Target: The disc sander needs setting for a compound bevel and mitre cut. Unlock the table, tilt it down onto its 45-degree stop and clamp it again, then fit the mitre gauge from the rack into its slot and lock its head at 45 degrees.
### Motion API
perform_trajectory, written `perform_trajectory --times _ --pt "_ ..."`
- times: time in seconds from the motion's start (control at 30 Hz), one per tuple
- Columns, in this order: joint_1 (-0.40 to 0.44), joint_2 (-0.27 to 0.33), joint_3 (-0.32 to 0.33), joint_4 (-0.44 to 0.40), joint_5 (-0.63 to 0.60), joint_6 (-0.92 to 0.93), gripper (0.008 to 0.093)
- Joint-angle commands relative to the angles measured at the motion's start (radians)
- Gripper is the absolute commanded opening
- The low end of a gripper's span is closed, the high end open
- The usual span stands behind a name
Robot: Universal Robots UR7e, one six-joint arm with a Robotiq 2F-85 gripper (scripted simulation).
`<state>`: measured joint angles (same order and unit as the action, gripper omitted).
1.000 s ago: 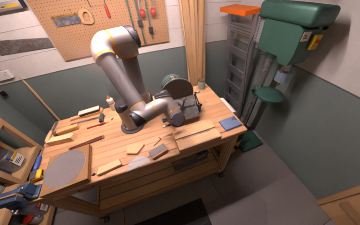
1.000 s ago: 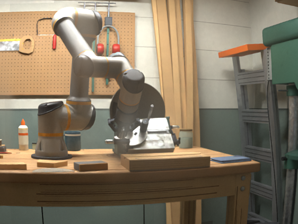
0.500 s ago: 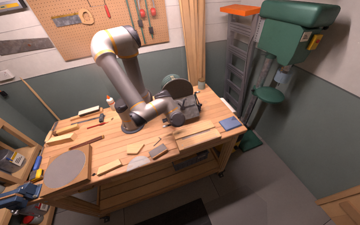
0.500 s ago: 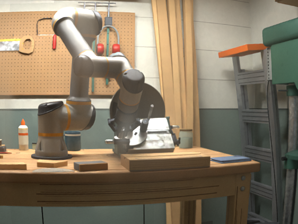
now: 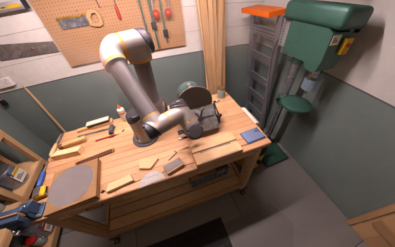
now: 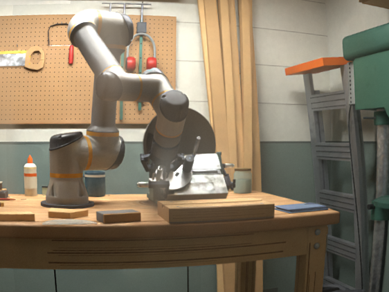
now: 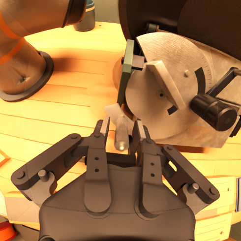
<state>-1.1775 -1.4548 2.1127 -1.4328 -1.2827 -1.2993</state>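
My gripper (image 7: 121, 129) is open and holds nothing. Its fingers stand on either side of a small silver lever handle (image 7: 121, 134) at the sander's left side, with space showing on each side of it. The disc sander (image 5: 194, 96) sits at the back right of the bench. Its grey table (image 5: 208, 116) slopes down toward the front. A round trunnion plate (image 7: 167, 86) with a curved slot and a degree scale fills the wrist camera's upper right. A black knob (image 7: 213, 112) on a lever stands at its right. From the second side camera the gripper (image 6: 160, 174) is low at the sander's left end.
A wooden rack (image 5: 216, 147) with a long slot lies on the bench in front of the sander. A blue pad (image 5: 252, 135) lies at the right edge. Wood blocks (image 5: 148, 163), a sanding block (image 5: 173, 166) and a loose disc (image 5: 151, 178) lie toward the front. The arm's base (image 5: 144, 137) stands left of the sander.
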Motion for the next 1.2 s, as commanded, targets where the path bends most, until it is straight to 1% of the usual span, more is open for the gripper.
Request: perform_trajectory --times 0.0,0.17,0.33,0.87,1.17 --pt "0.000 0.000 0.000 0.000 0.000 0.000 0.0380" --pt "-0.001 0.000 -0.004 0.003 -0.001 -0.001 0.0380" --pt "-0.006 0.001 -0.022 0.021 -0.004 -0.004 0.0380" --pt "-0.033 0.018 -0.136 0.124 -0.024 -0.024 0.0380" --pt "-0.036 0.020 -0.149 0.135 -0.026 -0.026 0.0380"
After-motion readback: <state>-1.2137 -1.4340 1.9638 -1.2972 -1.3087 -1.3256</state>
